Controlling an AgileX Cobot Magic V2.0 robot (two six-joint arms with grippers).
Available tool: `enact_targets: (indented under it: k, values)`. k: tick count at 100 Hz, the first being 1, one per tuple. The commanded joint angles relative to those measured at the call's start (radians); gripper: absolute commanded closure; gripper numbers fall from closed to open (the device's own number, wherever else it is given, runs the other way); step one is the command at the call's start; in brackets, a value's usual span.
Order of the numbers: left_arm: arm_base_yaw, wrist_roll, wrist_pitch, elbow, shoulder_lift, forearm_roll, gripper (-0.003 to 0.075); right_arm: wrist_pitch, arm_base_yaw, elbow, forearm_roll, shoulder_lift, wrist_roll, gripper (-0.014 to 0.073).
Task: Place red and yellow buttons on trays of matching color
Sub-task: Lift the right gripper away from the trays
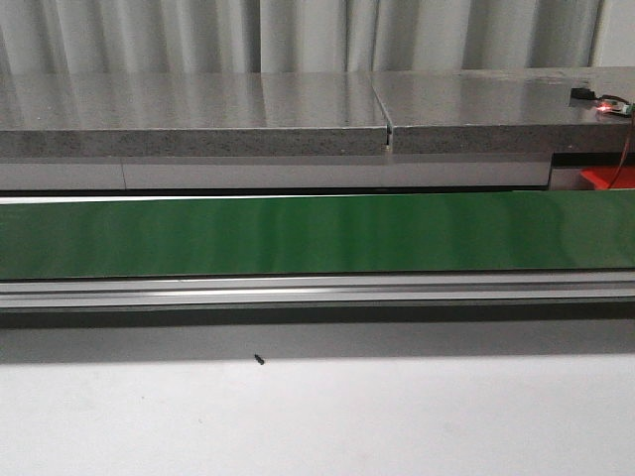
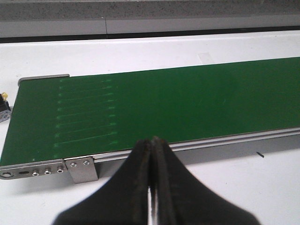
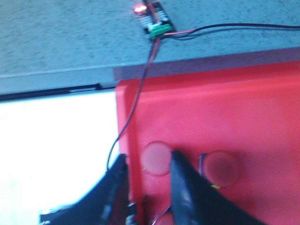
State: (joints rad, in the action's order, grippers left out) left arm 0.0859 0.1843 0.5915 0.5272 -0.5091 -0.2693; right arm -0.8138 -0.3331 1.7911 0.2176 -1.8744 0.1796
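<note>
I am seeing no readable text, label, brand or number in any view. I am looking at the small circuit board [image 3: 155, 22] on the grey ledge, and any print on it is too blurred to read.

A belt [image 1: 317, 235] is running across the middle of the front frame, with a rail [image 1: 317, 291] lying just below it and a counter [image 1: 198, 114] sitting behind it along the top. A small board [image 1: 613, 103] is sitting on the counter at the upper right, and a tray [image 1: 605, 178] is peeking out just below it. In the right wrist frame, two buttons [image 3: 157, 158] [image 3: 221, 168] are lying side by side in the tray.
</note>
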Motion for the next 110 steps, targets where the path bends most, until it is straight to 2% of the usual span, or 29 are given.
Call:
enact_targets:
  k: [1, 19, 34, 53, 65, 110]
  values:
    - [0.009, -0.003, -0.061, 0.025, -0.002, -0.016, 0.0741, 0.068, 0.015, -0.033, 0.004, 0.118, 0.012, 0.0495]
    - [0.009, -0.003, -0.061, 0.025, -0.002, -0.016, 0.0741, 0.157, 0.043, -0.23, 0.004, 0.261, 0.016, 0.0589]
    - [0.009, -0.003, -0.061, 0.025, -0.002, -0.016, 0.0741, 0.184, 0.059, -0.397, 0.004, 0.396, 0.059, 0.0601]
    - [0.009, -0.003, -0.061, 0.025, -0.002, -0.016, 0.0741, 0.293, 0.063, -0.613, 0.004, 0.574, 0.066, 0.0605]
    - [0.009, -0.003, -0.061, 0.025, -0.002, -0.016, 0.0741, 0.287, 0.076, -0.696, 0.005, 0.657, 0.067, 0.0666]
    - [0.009, -0.003, -0.061, 0.025, -0.002, -0.016, 0.0741, 0.29, 0.221, -0.933, 0.01, 0.943, 0.067, 0.0661]
